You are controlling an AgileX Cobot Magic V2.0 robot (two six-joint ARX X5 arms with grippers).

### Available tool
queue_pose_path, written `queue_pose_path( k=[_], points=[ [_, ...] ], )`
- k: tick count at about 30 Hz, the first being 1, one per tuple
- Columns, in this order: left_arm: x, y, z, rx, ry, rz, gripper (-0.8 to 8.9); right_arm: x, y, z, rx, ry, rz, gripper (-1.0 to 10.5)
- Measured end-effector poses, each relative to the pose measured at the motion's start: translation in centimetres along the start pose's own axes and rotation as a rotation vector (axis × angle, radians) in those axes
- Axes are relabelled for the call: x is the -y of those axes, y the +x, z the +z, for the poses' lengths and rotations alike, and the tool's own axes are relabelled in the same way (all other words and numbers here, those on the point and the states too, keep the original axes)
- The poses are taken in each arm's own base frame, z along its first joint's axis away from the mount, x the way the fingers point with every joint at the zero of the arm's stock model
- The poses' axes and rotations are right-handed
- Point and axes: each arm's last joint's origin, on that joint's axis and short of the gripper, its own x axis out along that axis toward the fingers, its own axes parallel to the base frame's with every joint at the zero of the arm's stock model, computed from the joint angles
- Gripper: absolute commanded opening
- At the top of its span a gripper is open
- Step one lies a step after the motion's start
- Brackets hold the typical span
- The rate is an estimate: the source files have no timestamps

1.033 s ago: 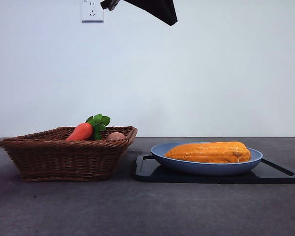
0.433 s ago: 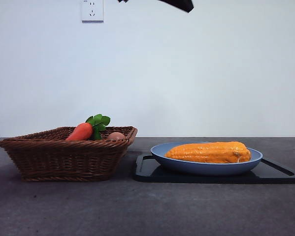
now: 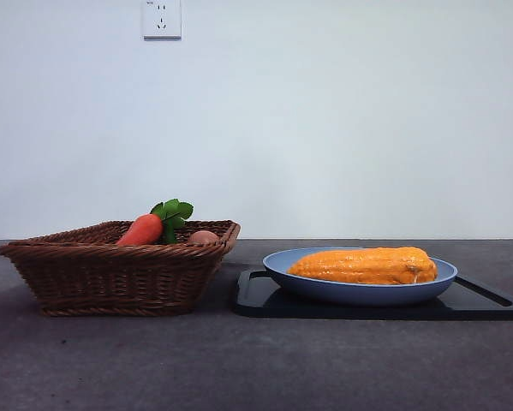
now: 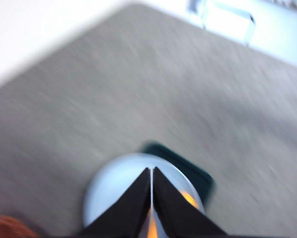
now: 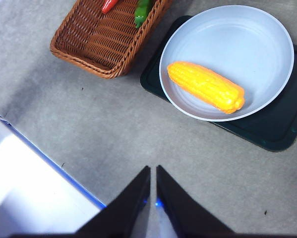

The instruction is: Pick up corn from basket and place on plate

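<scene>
One long orange-yellow corn (image 3: 363, 265) lies flat on the round blue plate (image 3: 277, 267), out of the brown woven basket (image 3: 110, 278), so the job looks done; left gripper (image 4: 151, 171) and right gripper (image 5: 153, 169) are both closed, holding nothing

On the bench (image 3: 256, 368), the basket (image 3: 110, 278) stands to the left and the tray (image 3: 483, 304) to the right, just beside each other. The plate (image 3: 359, 291) sits on the tray, and the corn (image 3: 363, 265) lies lengthwise in the plate, nearer its near rim. A carrot (image 3: 140, 229) rests in the basket toward its right side, leaves (image 3: 172, 212) pointing right, with a small round thing (image 3: 203, 236) just right of it. A wall socket (image 3: 161, 17) is on the far wall, high above the basket.
</scene>
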Motion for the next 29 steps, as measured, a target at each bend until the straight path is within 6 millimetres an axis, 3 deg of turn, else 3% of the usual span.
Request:
queue_pose_path(
  k=[8,15,19,22,29],
  points=[
    [-4.4,-7.6,1.4,0.165,0.0,0.216,0.08,0.0,0.0,0.0,0.001,-0.001,0.0,0.0],
    [-5.9,-14.8,-1.5,0.258,-0.017,0.436,0.08,0.0,0.0,0.0,0.003,-0.002,0.0,0.0],
    [-5.5,-18.1,-5.6,0.312,-0.019,0.577,0.08,0.0,0.0,0.0,0.004,-0.003,0.0,0.0],
    [-4.5,-19.3,-9.3,0.346,-0.018,0.655,0.08,0.0,0.0,0.0,0.004,-0.003,0.0,0.0],
    [-2.0,-19.5,-17.2,0.38,-0.024,0.745,0.08,0.0,0.0,0.0,0.004,-0.003,0.0,0.0]
  ],
)
